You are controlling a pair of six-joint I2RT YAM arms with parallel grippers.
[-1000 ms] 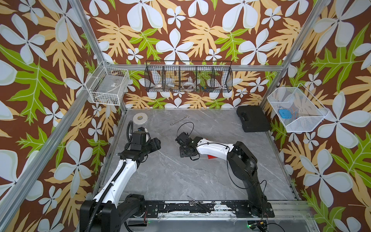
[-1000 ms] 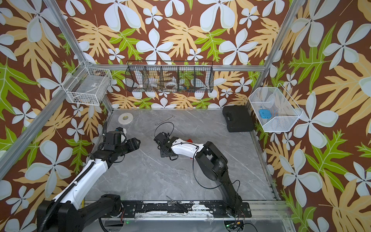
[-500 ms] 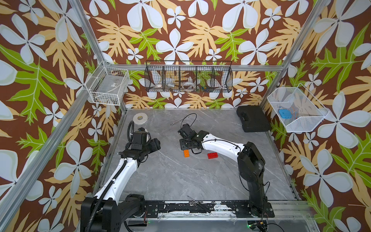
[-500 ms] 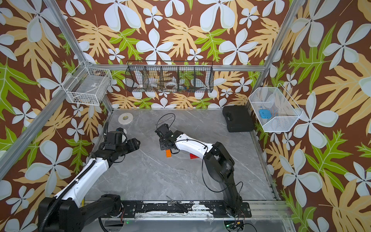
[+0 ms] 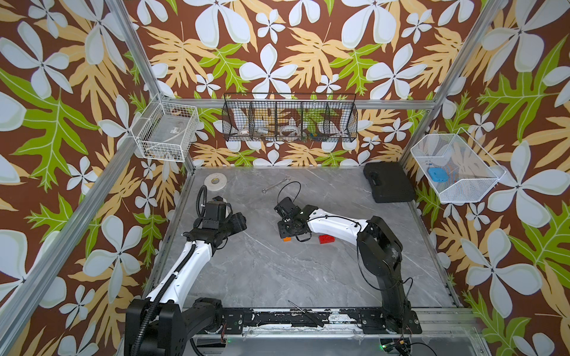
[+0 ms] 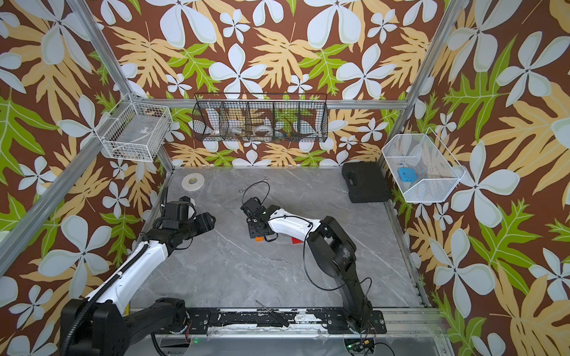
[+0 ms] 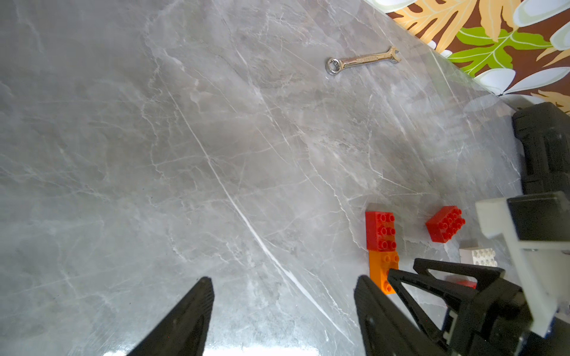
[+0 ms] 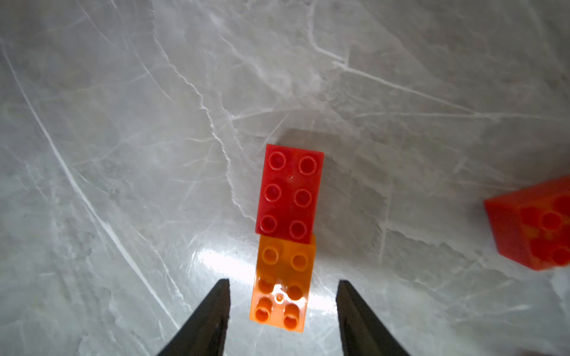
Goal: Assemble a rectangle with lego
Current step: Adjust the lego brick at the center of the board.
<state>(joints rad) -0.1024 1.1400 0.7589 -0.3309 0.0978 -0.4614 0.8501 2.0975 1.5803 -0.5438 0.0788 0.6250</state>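
one orange brick (image 5: 287, 239) peeks out beneath the right gripper (image 5: 287, 233) in both top views, a loose red brick (image 5: 327, 239) nearby. left wrist view: left gripper (image 7: 282, 286) spread wide above the table (image 7: 185, 154), holding nothing. right wrist view: orange brick and the red brick (image 8: 290, 192) touching it share one long axis running straight away from the jaws (studs up); orange's near end sits between the parted fingertips, a gap each side.

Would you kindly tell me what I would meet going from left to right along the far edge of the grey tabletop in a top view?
In a top view: white tape roll → silver wrench → black case.
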